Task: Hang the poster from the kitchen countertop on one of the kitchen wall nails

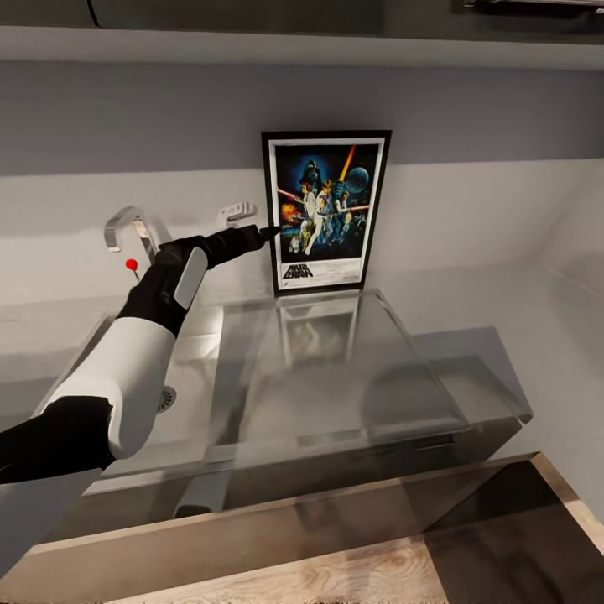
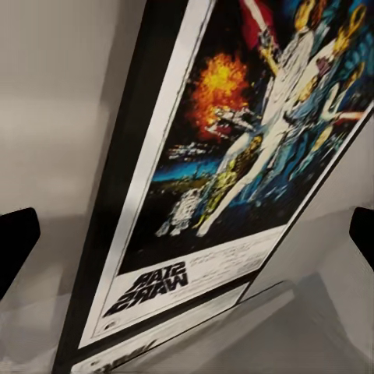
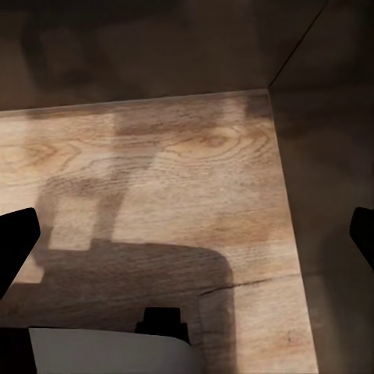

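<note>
The poster stands upright on the grey countertop, leaning against the back wall, its logo at the bottom. My left gripper reaches in at the poster's left edge, at about mid height. In the left wrist view the poster is close up and tilted, and the left gripper is open, its dark fingertips spread wide on either side of the picture. My right gripper hangs open above the pale wood bottom of an open drawer, holding nothing.
A steel sink is set in the counter left of the poster, with a curved faucet behind it. A small red-headed pin sticks out by the faucet. Dark upper cabinets hang above. The drawer's dark inner sides border its bottom.
</note>
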`<state>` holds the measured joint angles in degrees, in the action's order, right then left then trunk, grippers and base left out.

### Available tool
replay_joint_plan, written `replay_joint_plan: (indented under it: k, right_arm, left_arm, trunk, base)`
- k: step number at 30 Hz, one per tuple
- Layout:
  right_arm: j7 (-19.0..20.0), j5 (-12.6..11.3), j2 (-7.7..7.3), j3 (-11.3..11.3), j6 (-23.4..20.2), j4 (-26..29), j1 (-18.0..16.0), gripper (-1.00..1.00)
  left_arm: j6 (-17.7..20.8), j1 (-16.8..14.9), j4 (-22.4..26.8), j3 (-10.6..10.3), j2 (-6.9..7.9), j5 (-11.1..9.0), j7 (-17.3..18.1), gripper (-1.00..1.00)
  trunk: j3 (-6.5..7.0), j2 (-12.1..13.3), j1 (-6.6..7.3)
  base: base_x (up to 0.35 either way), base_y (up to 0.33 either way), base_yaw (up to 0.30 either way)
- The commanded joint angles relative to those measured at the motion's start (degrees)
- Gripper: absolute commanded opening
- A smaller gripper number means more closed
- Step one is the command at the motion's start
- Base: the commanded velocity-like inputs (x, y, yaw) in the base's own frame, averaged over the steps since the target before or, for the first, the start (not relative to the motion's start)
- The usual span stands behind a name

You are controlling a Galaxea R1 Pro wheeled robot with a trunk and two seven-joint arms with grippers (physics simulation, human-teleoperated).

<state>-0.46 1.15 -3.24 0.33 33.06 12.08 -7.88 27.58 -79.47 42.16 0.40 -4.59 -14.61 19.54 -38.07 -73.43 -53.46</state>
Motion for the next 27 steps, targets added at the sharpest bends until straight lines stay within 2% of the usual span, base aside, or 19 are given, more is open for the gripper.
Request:
replay_joint_plan:
  k: [1,6,27]
  right_arm:
    - [-0.1,0.1,-0.01,0.0,0.2,0.0,0.0,1.00]
    - [0.0,0.1,-0.04,0.0,0.2,0.0,0.0,1.00]
    - [-0.1,0.2,-0.01,0.0,0.2,0.0,0.0,1.00]
  left_arm:
    - [1.8,0.0,0.8,0.0,0.00,-0.4,-0.1,1.00]
    - [4.3,-0.5,2.7,0.0,0.02,-0.4,-0.1,1.00]
    - [4.7,-0.6,5.2,0.0,0.01,-0.7,0.2,1.00]
  trunk:
    - [-0.14,0.0,0.00]
    - [-0.59,0.0,0.00]
    - [-2.48,0.0,0.00]
  base:
    - [0.000,0.000,0.000]
    - [0.000,0.000,0.000]
    - [0.000,0.000,0.000]
